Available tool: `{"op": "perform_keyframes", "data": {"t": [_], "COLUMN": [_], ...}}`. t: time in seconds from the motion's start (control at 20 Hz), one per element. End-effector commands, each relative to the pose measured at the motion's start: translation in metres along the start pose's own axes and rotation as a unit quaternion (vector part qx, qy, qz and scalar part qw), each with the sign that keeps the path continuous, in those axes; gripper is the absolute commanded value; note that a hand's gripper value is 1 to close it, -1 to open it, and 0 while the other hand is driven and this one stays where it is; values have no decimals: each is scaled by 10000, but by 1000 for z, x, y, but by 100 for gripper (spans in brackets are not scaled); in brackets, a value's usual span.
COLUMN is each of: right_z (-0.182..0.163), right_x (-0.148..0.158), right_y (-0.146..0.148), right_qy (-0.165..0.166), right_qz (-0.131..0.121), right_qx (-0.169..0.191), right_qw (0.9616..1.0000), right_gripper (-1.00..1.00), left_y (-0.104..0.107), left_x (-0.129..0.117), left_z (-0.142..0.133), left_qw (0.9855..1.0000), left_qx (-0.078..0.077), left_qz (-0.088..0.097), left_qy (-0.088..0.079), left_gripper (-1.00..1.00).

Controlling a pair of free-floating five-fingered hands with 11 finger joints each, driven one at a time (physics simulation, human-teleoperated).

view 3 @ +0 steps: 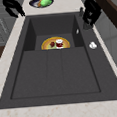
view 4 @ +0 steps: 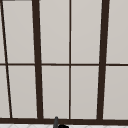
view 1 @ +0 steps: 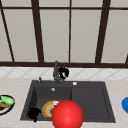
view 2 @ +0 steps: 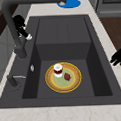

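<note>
My right hand [view 1: 64, 72] is at the back of the sink, its fingers curled just to the right of the dark faucet [view 1: 56, 71]. The left side view shows this hand [view 2: 20, 24] right behind the faucet's neck [view 2: 16, 38], and in the right side view the hand [view 3: 91, 9] covers it. My left hand [view 1: 33, 113] hovers by the sink's front left corner with relaxed fingers, holding nothing; it shows as the hand [view 2: 119, 57] and the hand [view 3: 12, 7] in the side views. In the basin lies a yellow plate [view 2: 72, 83] bearing a small red-and-white cup [view 2: 57, 69] and a red morsel [view 2: 67, 76].
A large red ball [view 1: 67, 115] blocks the sink's front edge in the front view. A plate with green food [view 1: 5, 103] sits on the left counter and a blue dish [view 1: 125, 105] on the right. A white knob [view 3: 92, 45] lies on the sink's back rim.
</note>
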State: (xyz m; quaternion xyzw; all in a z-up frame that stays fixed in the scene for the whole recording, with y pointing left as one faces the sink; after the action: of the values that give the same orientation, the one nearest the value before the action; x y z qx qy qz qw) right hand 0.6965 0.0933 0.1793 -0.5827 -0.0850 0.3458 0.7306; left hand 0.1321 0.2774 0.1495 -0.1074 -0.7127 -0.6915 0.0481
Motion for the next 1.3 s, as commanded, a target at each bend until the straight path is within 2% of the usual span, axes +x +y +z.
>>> {"op": "perform_keyframes", "data": {"t": [0.0,0.1,0.2,0.4,0.6,0.75,0.8,0.85,1.0,1.25], "right_z": [23,24,26,28,32,28,22,18,14,19], "right_x": [22,22,22,23,22,19,13,12,0,-15], "right_y": [1,0,1,3,7,8,8,8,-8,-30], "right_qy": [26,351,726,1194,1714,1991,2072,2183,2244,2089], "right_qz": [29,197,175,-286,-624,-1075,-1251,-1281,-1340,-1381], "right_qx": [-66,-170,-203,-399,-485,-745,-821,-874,-737,-451], "right_qw": [10000,9990,9970,9916,9820,9712,9668,9635,9624,9671], "right_gripper": [100,100,100,100,100,100,-100,-100,-100,-100], "left_y": [0,0,0,0,0,0,0,0,0,0], "left_x": [0,0,0,0,0,0,0,0,0,0], "left_z": [0,0,0,0,0,0,0,0,0,0], "left_qw": [10000,10000,10000,10000,10000,10000,10000,10000,10000,10000], "left_qx": [0,0,0,0,0,0,0,0,0,0], "left_qz": [0,0,0,0,0,0,0,0,0,0], "left_qy": [0,0,0,0,0,0,0,0,0,0], "left_gripper": [0,0,0,0,0,0,0,0,0,0]}}
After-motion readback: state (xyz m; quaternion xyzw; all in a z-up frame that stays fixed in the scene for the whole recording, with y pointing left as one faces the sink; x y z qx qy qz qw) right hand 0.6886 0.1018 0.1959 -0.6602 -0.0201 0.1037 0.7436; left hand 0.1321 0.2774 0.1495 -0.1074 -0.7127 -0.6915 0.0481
